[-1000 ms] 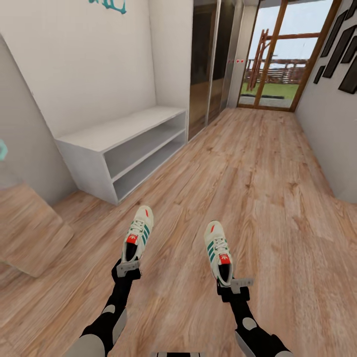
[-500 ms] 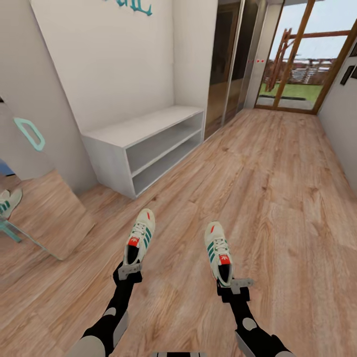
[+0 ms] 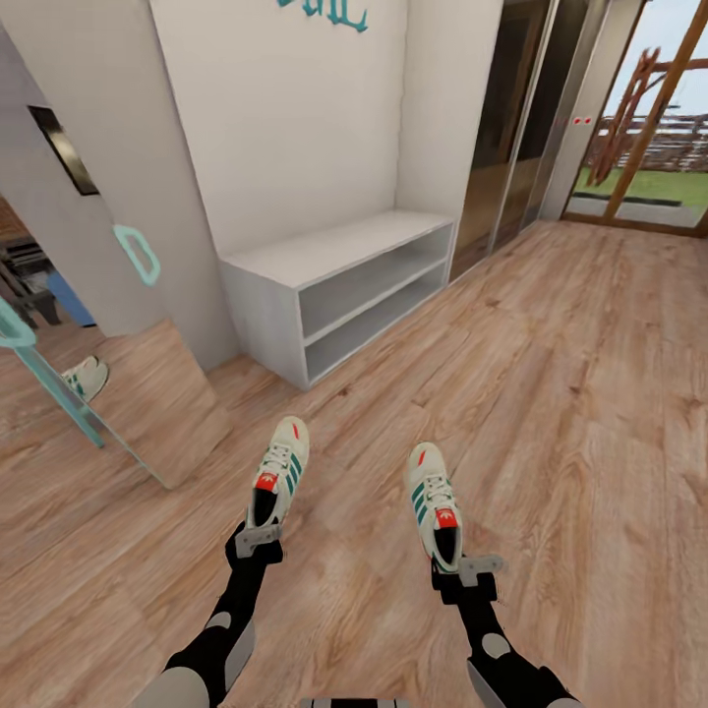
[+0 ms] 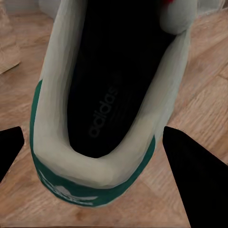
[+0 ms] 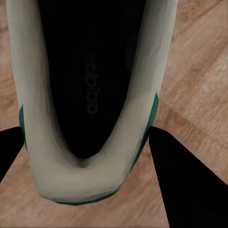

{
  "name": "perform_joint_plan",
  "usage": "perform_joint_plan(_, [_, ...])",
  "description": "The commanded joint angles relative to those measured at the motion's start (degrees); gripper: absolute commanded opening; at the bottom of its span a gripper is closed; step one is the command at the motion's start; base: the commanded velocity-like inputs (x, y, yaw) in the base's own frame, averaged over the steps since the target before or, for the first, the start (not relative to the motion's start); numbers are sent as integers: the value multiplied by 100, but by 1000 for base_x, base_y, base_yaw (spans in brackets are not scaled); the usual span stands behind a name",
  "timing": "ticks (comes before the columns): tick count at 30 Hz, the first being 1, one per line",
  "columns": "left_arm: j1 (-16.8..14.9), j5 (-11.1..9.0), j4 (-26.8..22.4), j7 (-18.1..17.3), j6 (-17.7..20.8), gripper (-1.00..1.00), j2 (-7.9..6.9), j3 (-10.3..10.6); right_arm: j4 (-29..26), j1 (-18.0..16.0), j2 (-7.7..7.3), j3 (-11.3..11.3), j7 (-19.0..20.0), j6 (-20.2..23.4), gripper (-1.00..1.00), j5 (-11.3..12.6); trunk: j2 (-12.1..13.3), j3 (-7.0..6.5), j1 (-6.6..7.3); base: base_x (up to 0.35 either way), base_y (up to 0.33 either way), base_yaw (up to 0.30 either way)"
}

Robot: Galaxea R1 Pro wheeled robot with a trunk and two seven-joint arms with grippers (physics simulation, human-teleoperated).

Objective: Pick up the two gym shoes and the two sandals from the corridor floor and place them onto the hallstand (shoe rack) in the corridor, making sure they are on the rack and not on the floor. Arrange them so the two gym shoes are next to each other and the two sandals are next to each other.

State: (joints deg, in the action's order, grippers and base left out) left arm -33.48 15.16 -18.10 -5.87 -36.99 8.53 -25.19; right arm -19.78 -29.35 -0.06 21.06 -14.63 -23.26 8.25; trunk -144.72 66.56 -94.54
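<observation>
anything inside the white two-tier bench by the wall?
Both open tiers of the white bench look bare in the head view, and so does its top. The rear corners of each tier are shadowed and partly hidden by the front edges, so small items there can't be excluded.

— Is it bright in here?

— Yes, bright and even. Daylight comes in at the glass door far down the hall, and the white wall looks soft, no glare.

— Any shadows?

— Only faint ones inside the white bench. The dark sliding panels shine a little.

— And up close?

— The wrist pictures look blurry and blocky — the shoe edges smear.
</observation>
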Motion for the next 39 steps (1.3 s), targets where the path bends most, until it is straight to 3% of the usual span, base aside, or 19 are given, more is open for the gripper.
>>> perform_joint_plan(1, [0,0,-3,6,3,-100,0,1,-1,0,-1,1,-5,-2,-100,2,0,0,0,0,0,289])
perform_joint_plan(7, [0,-5,-15,15,0,-100,-11,-6,0,0,-2,-3,-5,2,-100,6,0,0,0,0,0,289])
perform_joint_plan(15, [0,-13,-35,26,-9,-100,-182,-16,0,0,-2,-5,-5,-2,-100,9,0,0,0,0,0,288])
perform_joint_plan(19, [0,-18,-15,32,-10,-100,-354,-45,0,0,-3,-4,-5,0,-100,9,0,0,0,0,0,288])
perform_joint_plan(23, [0,-12,98,33,-7,-100,-435,-71,0,0,-5,-5,-5,-2,-100,9,0,0,0,0,0,288])
perform_joint_plan(28, [0,-115,389,30,-16,-100,-703,-265,0,0,-158,-5,-11,-3,-100,10,0,0,0,0,0,288])
perform_joint_plan(31, [0,-210,442,15,-15,-100,-768,-353,0,0,-222,-5,-13,-3,-100,13,0,0,0,0,0,288])
perform_joint_plan(35, [0,-237,534,10,-6,-100,-830,-390,0,0,-252,-3,-12,-4,-100,13,0,0,0,0,0,289])
perform_joint_plan(39, [0,-252,681,6,-9,-100,-1017,-403,0,0,-265,2,-11,-4,-100,11,0,0,0,0,0,289])
